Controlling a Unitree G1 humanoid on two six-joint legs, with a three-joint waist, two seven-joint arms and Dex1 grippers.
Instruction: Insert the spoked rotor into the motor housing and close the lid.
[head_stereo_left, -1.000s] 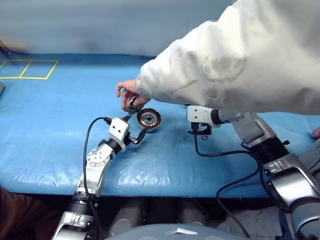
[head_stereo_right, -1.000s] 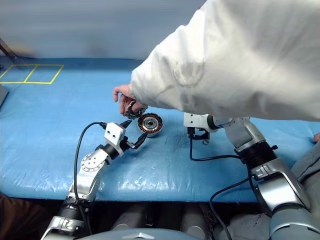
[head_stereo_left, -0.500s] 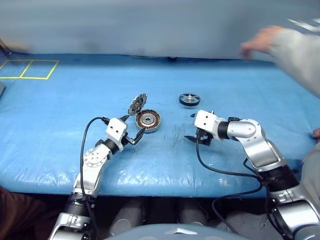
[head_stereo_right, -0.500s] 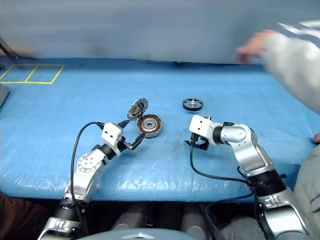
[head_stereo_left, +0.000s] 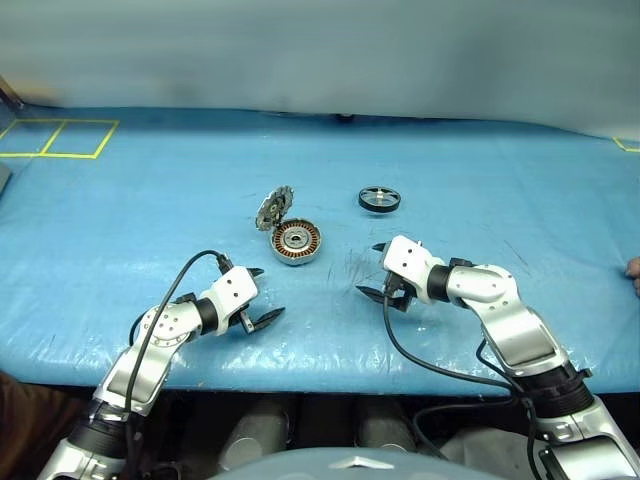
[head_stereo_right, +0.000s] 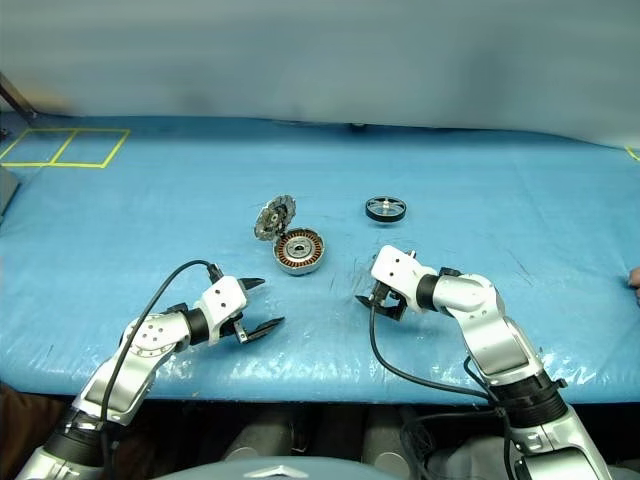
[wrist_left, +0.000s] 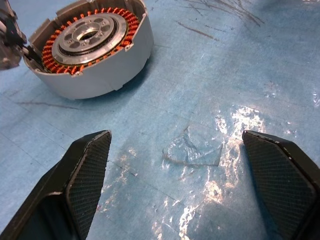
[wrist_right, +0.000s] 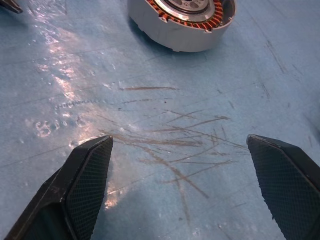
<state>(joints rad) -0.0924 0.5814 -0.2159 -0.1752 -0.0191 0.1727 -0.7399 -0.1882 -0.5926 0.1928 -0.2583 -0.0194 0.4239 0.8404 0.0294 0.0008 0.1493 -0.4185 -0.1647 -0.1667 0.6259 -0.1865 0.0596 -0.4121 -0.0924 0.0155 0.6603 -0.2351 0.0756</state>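
Blue sheeting (head_stereo_left: 120, 230) covers the whole work surface, scratched and glossy, with yellow tape squares (head_stereo_left: 55, 138) at its far left corner. Near the middle lies the motor housing (head_stereo_left: 296, 241), open side up, its copper-orange windings ringing a silver centre. The lid (head_stereo_left: 273, 208) stands tilted on edge just beyond the housing's far left side, touching or nearly touching it. The spoked rotor (head_stereo_left: 379, 199) lies flat farther to the right, apart from both. The left gripper (head_stereo_left: 258, 296) hovers near and left of the housing, jaws spread wide and empty; the right gripper (head_stereo_left: 372, 269) hovers to the housing's right, likewise spread and holding nothing. The left wrist view brings the housing (wrist_left: 90, 47) up close, showing its pale grey wall and a sliver of the lid's edge (wrist_left: 10, 35) beside it; the right wrist view catches the housing's wall and the scratches (wrist_right: 175, 135) before its black fingers (wrist_right: 82, 187).
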